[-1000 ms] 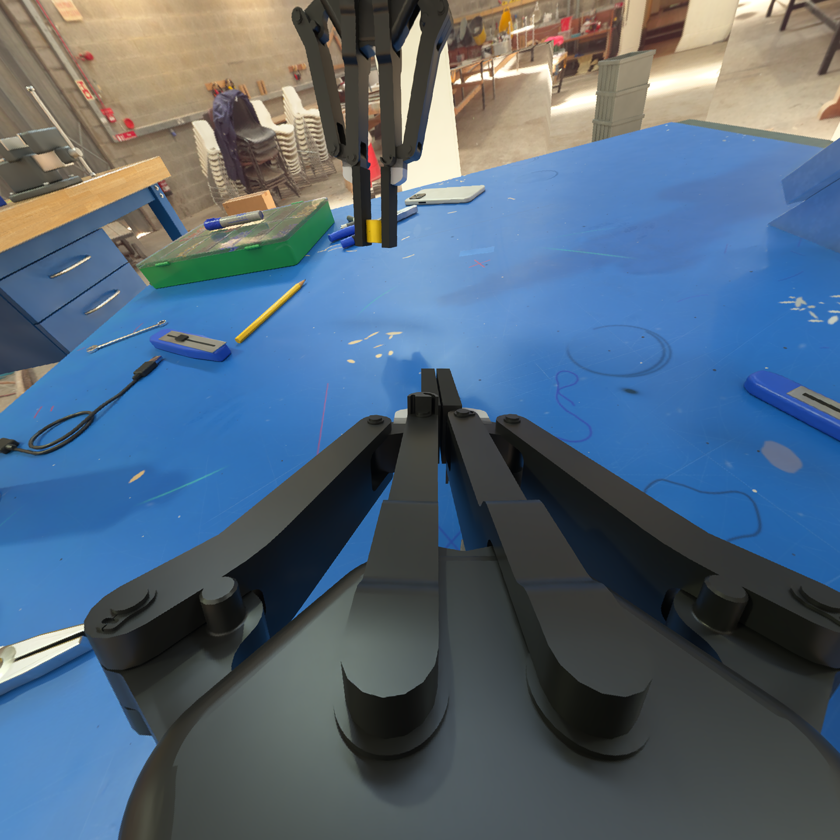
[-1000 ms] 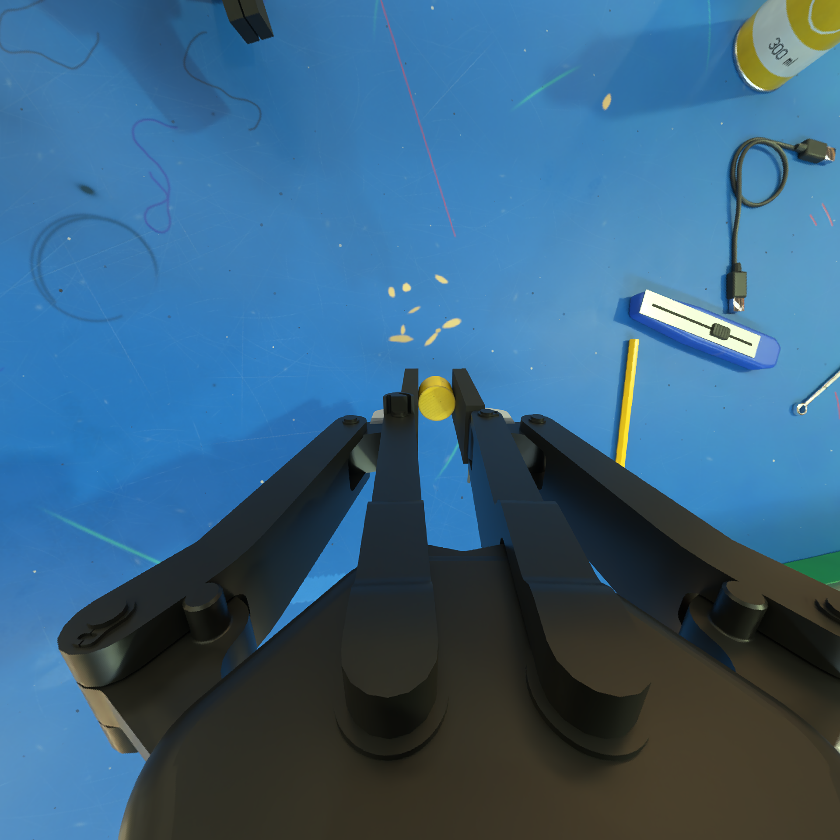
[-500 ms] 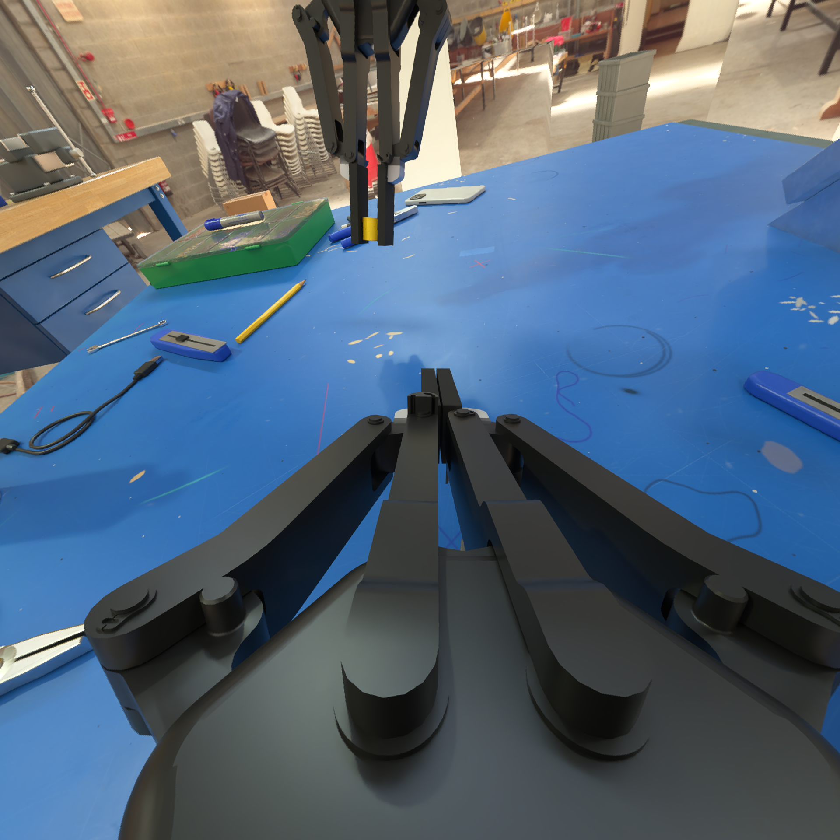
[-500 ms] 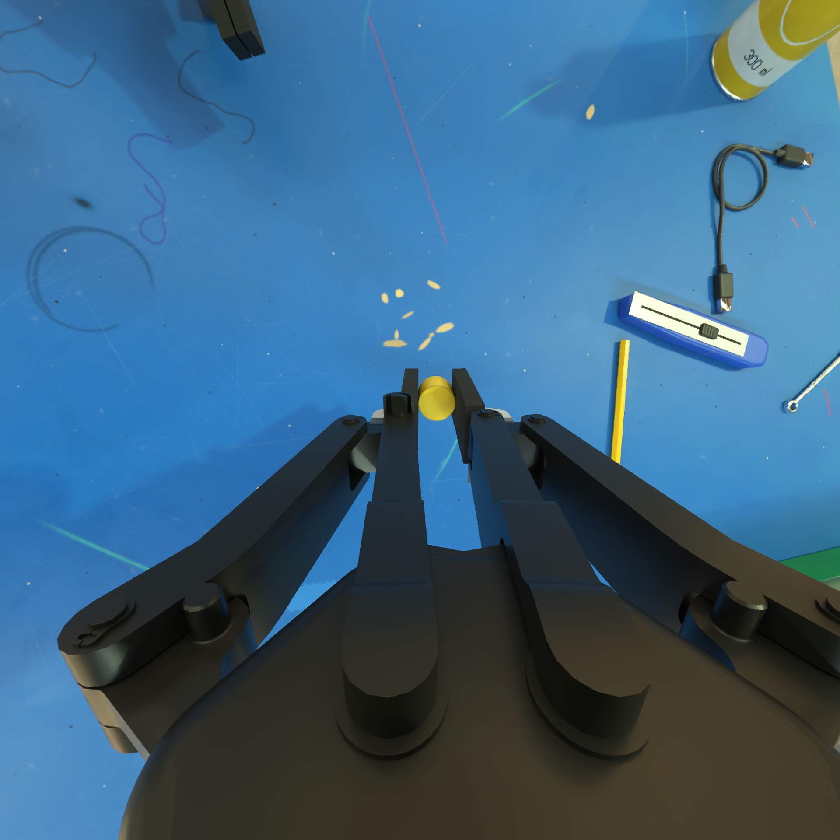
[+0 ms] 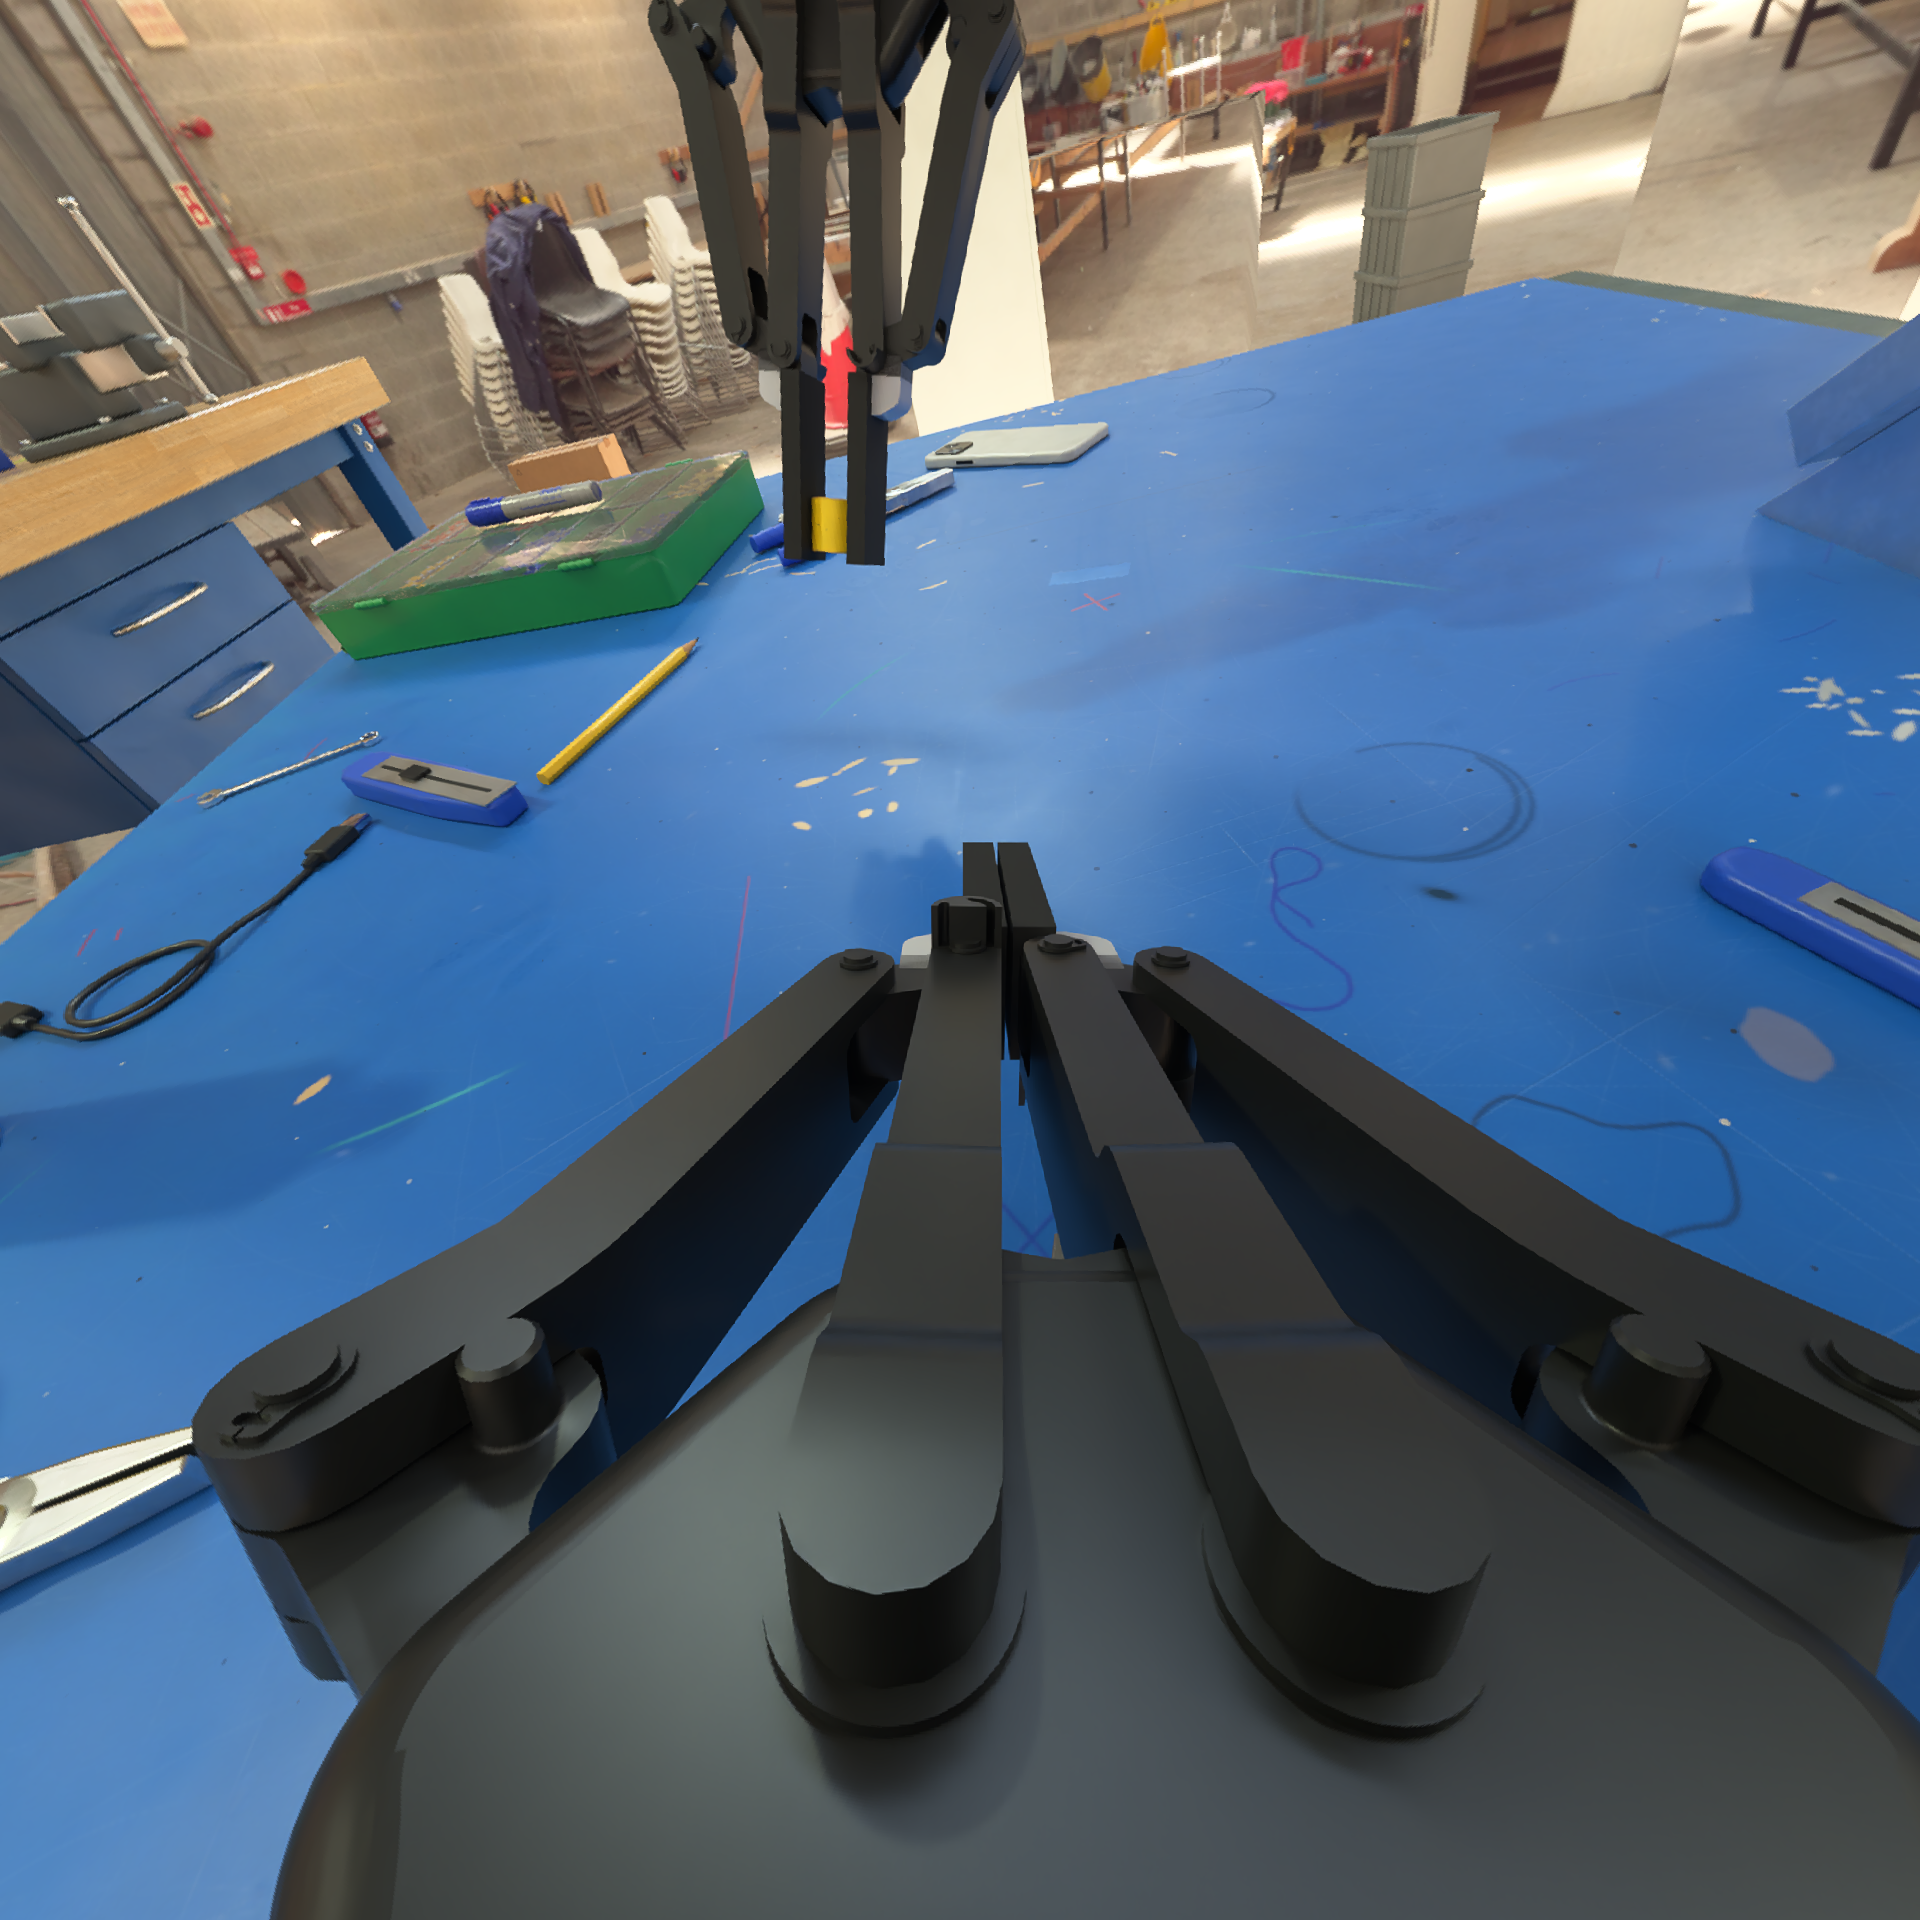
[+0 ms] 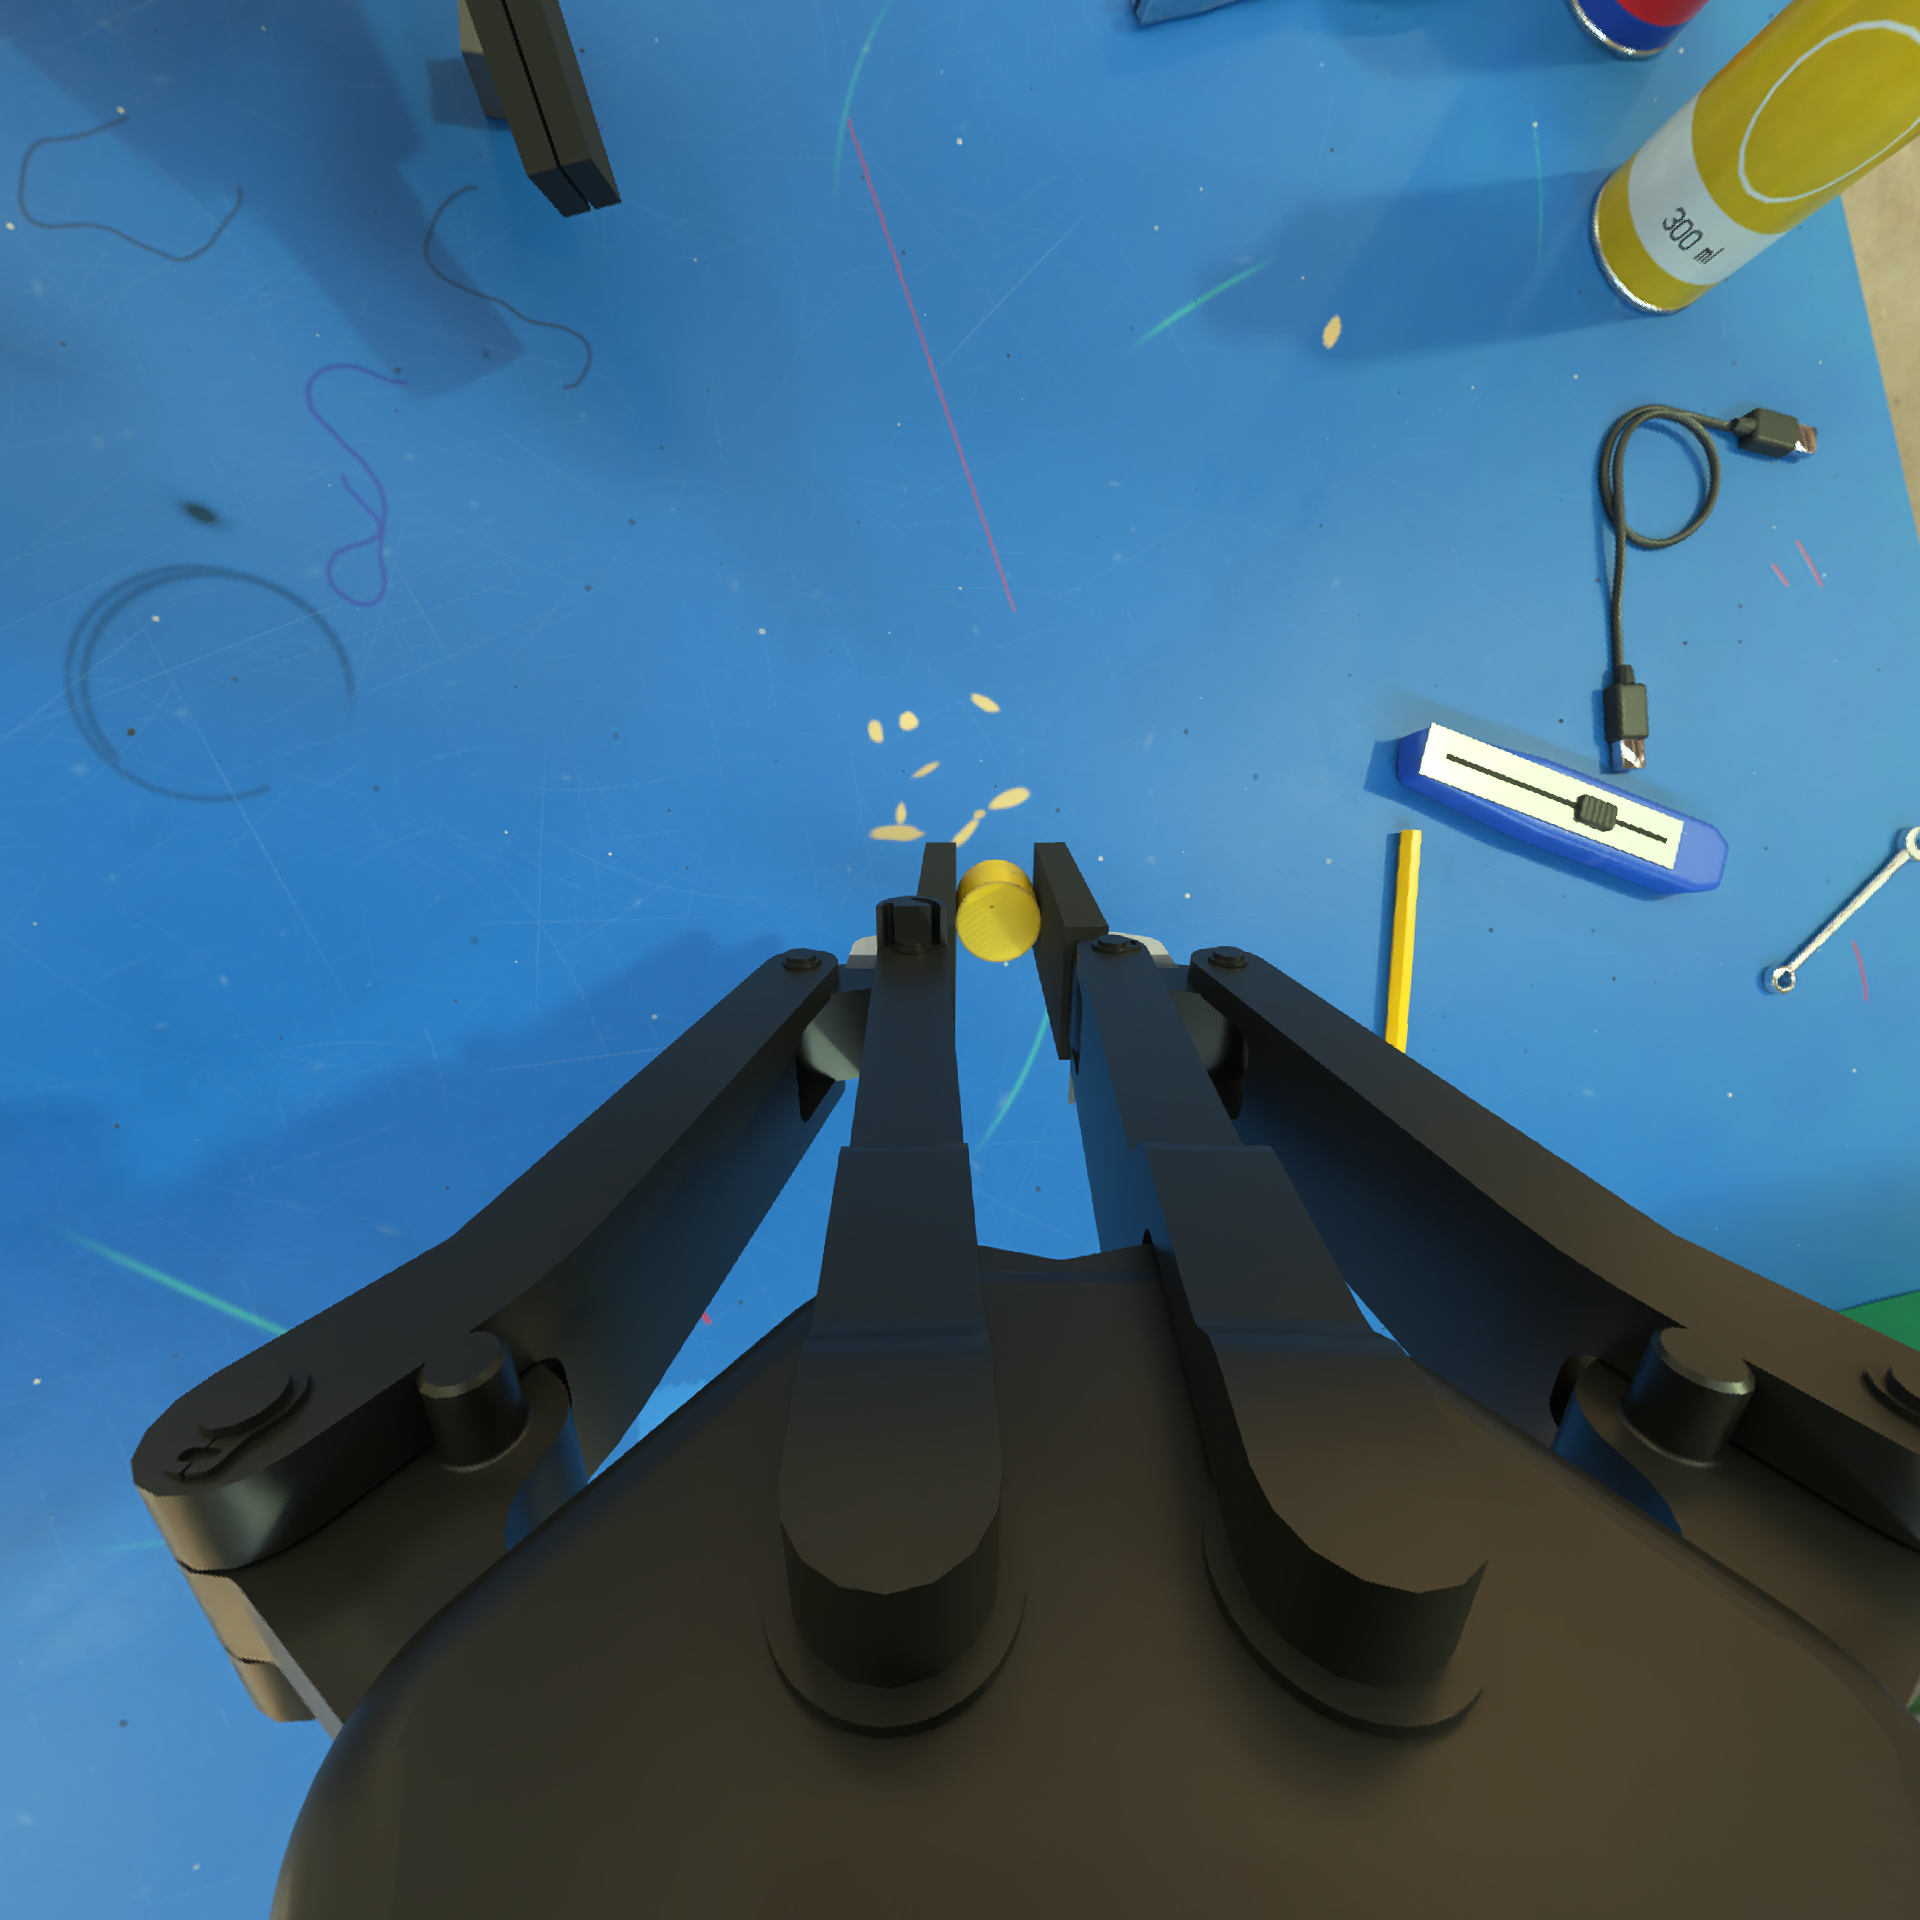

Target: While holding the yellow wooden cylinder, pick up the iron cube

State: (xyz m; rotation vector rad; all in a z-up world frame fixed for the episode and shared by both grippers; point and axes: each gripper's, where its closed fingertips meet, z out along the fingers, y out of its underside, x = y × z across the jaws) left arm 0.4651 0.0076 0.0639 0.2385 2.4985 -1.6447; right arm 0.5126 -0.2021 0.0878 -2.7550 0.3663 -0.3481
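Right gripper (image 6: pixel 995 868) clamps the cylinder (image 6: pixel 997 911) aloft; left gripper (image 5: pixel 995 868) is clenched, empty; no cube visible, so next it likely must find one and open.

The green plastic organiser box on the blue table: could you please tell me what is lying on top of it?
A blue-capped marker pen lies across the clear lid of the green plastic organiser box. The contents under the lid are too unclear to identify.

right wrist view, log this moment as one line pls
right gripper: shut on yellow wooden cylinder, above table | left gripper: shut, empty | iron cube: not in view
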